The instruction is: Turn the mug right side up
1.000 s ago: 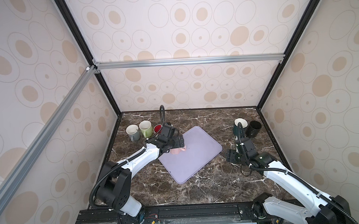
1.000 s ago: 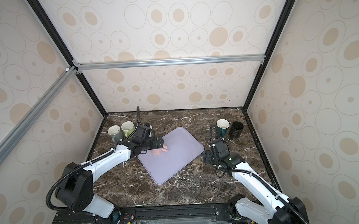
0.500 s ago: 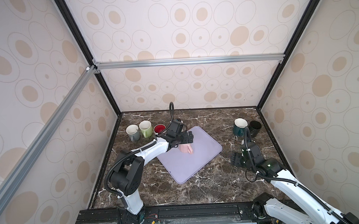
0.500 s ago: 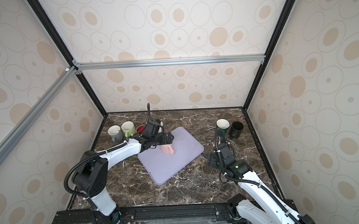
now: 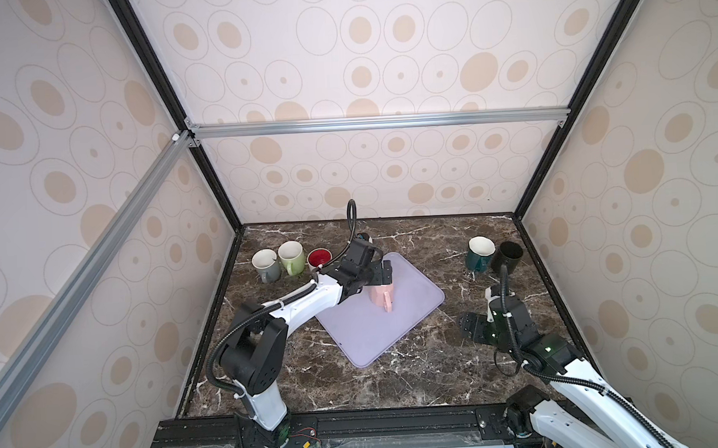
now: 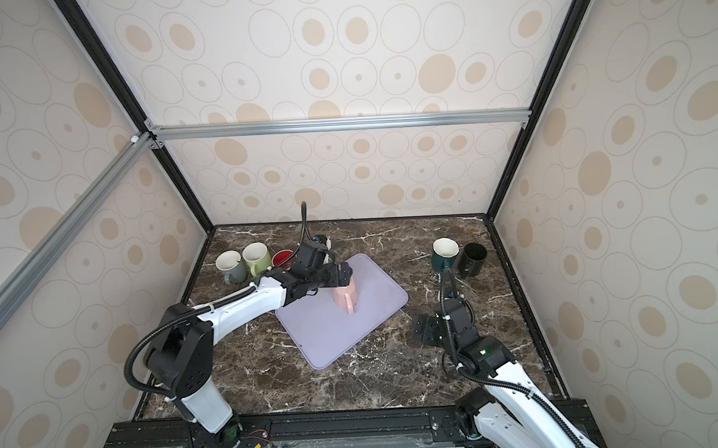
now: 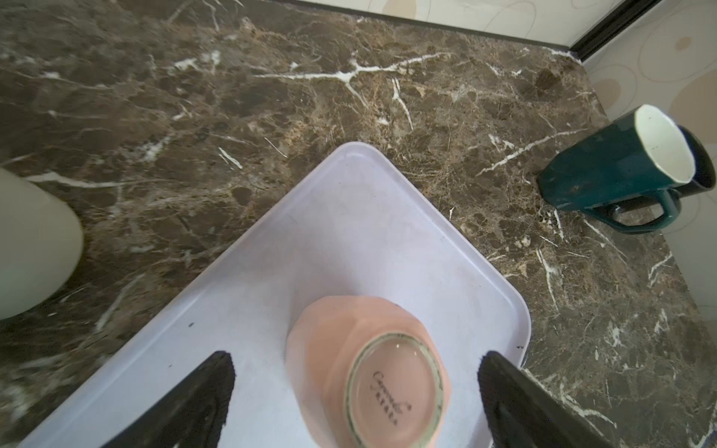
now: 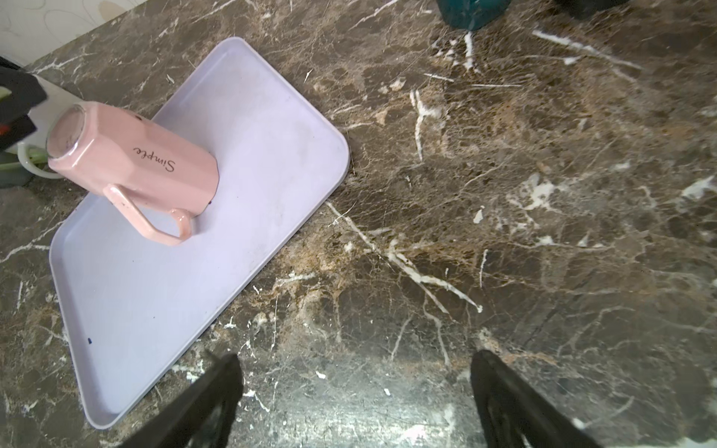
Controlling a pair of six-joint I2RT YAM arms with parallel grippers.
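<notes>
A pink mug (image 5: 382, 297) (image 6: 346, 297) stands upside down on the lavender tray (image 5: 415, 310) (image 6: 333, 334), base up and handle toward the front. My left gripper (image 5: 382, 274) (image 6: 343, 275) hovers open just over it. In the left wrist view the mug's printed base (image 7: 392, 391) sits between the open gripper's (image 7: 357, 358) fingers, touching neither. My right gripper (image 5: 470, 326) (image 6: 424, 330) is open and empty over bare marble to the right of the tray. In the right wrist view, the open gripper (image 8: 355, 360) faces the mug (image 8: 135, 159) and the tray (image 8: 155, 291).
A grey mug (image 5: 265, 265), a green mug (image 5: 291, 257) and a red mug (image 5: 320, 259) stand upright at the back left. A teal mug (image 5: 480, 253) (image 7: 605, 170) and a black mug (image 5: 506, 257) stand at the back right. Patterned walls enclose the marble table.
My left gripper has shifted a little to the right and still sits over the pink mug. My right arm has drawn back toward the front and its jaws have widened.
</notes>
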